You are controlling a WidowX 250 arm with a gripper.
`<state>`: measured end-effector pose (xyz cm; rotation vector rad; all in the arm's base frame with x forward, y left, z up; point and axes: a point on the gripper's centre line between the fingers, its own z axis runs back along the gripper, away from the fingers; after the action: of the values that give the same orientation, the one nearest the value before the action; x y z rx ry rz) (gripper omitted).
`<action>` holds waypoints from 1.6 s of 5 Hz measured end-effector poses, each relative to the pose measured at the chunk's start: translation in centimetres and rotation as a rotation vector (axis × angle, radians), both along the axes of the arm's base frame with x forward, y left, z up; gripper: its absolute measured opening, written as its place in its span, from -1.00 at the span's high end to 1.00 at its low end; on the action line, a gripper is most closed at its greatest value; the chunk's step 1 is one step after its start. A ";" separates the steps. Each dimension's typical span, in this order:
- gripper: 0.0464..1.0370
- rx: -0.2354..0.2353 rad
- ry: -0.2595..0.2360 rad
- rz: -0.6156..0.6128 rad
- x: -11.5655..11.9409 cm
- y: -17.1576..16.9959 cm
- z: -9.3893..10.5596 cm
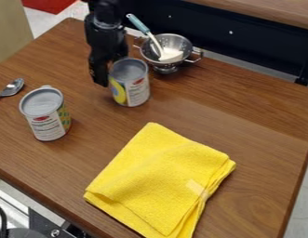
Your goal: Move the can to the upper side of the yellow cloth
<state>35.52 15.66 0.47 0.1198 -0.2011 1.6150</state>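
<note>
Beside the gripper point(109, 69) stands a can point(131, 86).

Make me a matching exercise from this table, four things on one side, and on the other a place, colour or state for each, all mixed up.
Things
1. Cloth
2. Spoon
3. Teal-handled utensil
4. Can with the round yellow patch

Places, colours, states
A. Close to the colander, below and left of it in the view
B. Leaning inside the colander
C. Yellow and folded
D. At the view's left edge, its handle red

Right pairs: 1-C, 2-D, 3-B, 4-A
</note>
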 end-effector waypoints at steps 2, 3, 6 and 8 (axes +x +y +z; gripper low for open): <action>-0.92 -0.025 -0.056 0.094 0.1 -1.9 0.7; -0.92 -0.034 -0.049 0.096 -0.3 -3.9 0.6; -0.92 -0.044 -0.039 0.130 0.6 -8.6 1.0; -0.92 -0.065 -0.044 0.100 1.3 -12.1 1.3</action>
<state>36.85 3.56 1.79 0.0455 -0.1785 1.7233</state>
